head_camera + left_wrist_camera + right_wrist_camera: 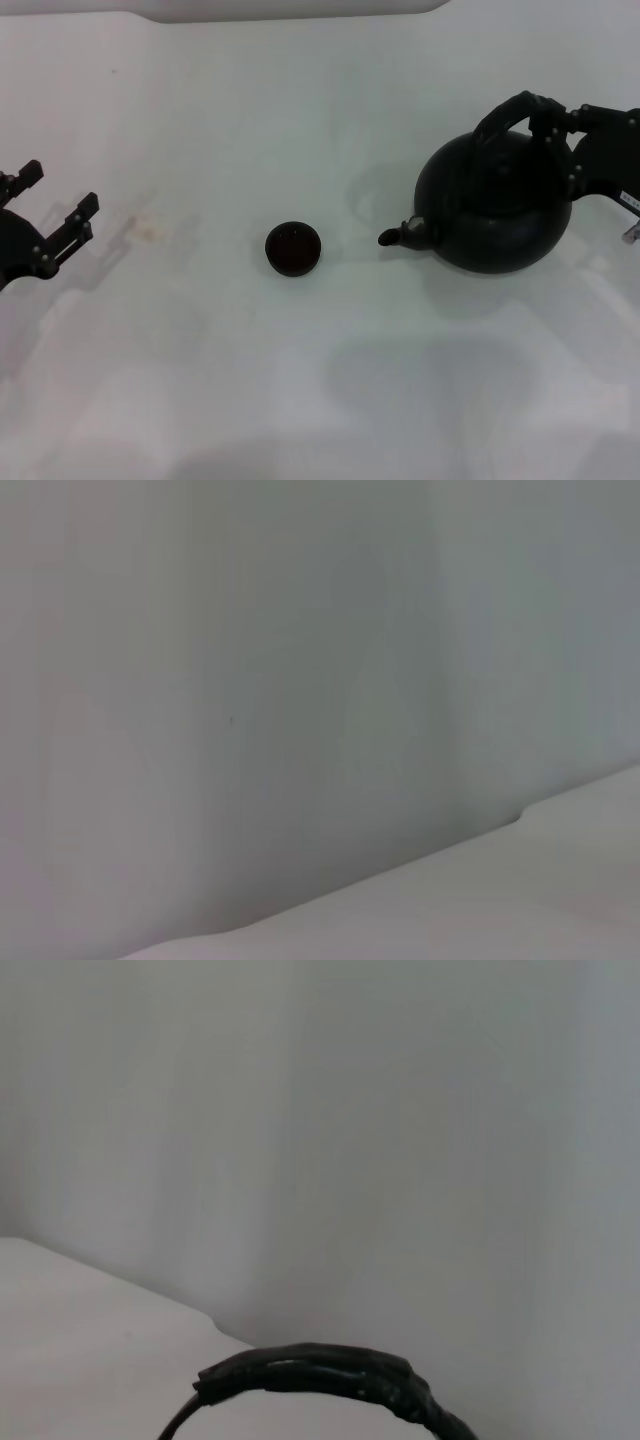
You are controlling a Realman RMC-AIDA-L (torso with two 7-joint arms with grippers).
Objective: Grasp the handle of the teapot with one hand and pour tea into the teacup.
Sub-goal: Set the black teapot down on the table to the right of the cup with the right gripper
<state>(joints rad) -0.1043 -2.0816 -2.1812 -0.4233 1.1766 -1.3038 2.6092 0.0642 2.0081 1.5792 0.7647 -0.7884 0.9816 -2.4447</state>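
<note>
The bare white tabletop [330,400] fills the near part of the scene. Past it, about at the middle, stands the small round dark brown-black teacup [293,248], upright and alone on the surface. To its right, well apart, sits the large round matte-black teapot [495,205], its short spout [400,235] pointing left toward the teacup. The thick black arched handle [508,112] rises over the teapot's far top; in the right wrist view its wrapped, ribbed crown [320,1375] shows close under the camera. The right gripper [558,122] is at the handle's right end, its dark fingers closed around it. At the far left edge, the left gripper [50,212] hangs over the table with its two fingers spread wide, holding nothing, well apart from the teacup.
</note>
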